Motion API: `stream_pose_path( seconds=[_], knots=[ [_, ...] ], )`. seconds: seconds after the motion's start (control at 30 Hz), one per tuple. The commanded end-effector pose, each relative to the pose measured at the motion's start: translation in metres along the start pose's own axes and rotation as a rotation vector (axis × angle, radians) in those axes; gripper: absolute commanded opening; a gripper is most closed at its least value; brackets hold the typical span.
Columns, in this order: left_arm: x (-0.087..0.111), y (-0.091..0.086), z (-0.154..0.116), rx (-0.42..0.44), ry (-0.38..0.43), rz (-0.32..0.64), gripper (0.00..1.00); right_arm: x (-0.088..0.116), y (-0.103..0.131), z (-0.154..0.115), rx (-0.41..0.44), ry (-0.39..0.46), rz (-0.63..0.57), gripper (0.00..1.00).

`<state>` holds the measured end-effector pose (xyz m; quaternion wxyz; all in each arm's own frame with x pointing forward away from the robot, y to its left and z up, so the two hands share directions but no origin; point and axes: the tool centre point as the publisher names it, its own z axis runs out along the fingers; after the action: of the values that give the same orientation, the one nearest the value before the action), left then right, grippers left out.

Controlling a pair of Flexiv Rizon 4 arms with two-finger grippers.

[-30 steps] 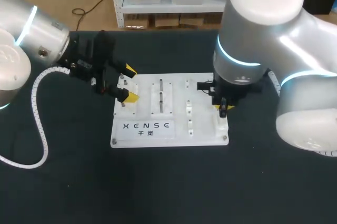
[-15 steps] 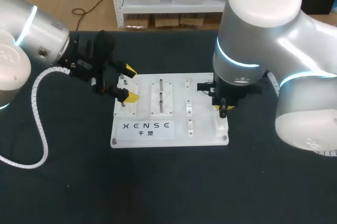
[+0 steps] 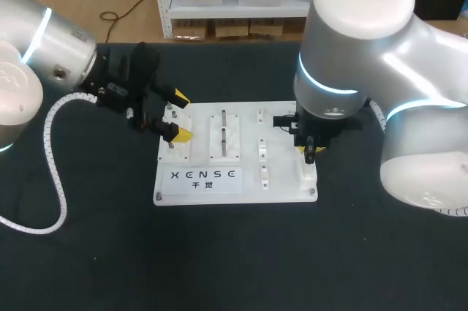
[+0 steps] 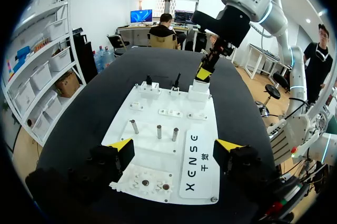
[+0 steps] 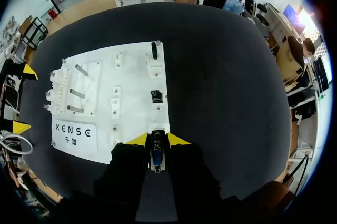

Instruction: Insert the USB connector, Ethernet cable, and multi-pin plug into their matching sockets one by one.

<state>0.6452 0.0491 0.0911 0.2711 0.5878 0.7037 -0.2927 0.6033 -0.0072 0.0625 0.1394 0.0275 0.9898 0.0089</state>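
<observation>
The white socket board point(image 3: 201, 179) lies mid-table. My right gripper point(image 3: 310, 151) hangs over the board's right edge, above a white block point(image 3: 306, 172). In the right wrist view the right gripper point(image 5: 157, 140) is shut on a small metal USB connector point(image 5: 156, 159) with a blue insert. Ahead of it on the board are an upright black plug point(image 5: 156, 96) and, farther on, another. My left gripper point(image 3: 179, 115) stands open at the board's left end. In the left wrist view the left gripper point(image 4: 174, 147) holds nothing, with the board's gear parts point(image 4: 152, 183) below it.
Three metal pegs point(image 4: 158, 130) stand on the board ahead of the left gripper, with small white fixtures point(image 4: 171, 112) beyond them. Black tabletop point(image 3: 234, 252) surrounds the board on all sides. A white coiled cable point(image 3: 55, 172) hangs from the left arm.
The right arm's upper body has shifted slightly left, while its gripper stays over the board's right edge. The left arm has not moved.
</observation>
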Motion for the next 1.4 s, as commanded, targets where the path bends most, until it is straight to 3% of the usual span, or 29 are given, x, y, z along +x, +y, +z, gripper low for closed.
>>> stream_pose_path(
  seconds=[0.03,0.83,1.4],
  knots=[
    [0.000,0.001,0.000,0.003,0.002,0.000,1.00,0.003,-0.001,0.001,0.006,-0.015,-0.006,0.00],
    [0.000,0.001,0.000,0.003,0.002,0.000,1.00,0.006,-0.004,0.004,0.008,-0.010,-0.020,0.00],
    [0.000,0.001,0.000,0.003,0.002,0.000,1.00,0.019,-0.004,0.047,0.028,0.068,0.002,0.00]
  ],
)
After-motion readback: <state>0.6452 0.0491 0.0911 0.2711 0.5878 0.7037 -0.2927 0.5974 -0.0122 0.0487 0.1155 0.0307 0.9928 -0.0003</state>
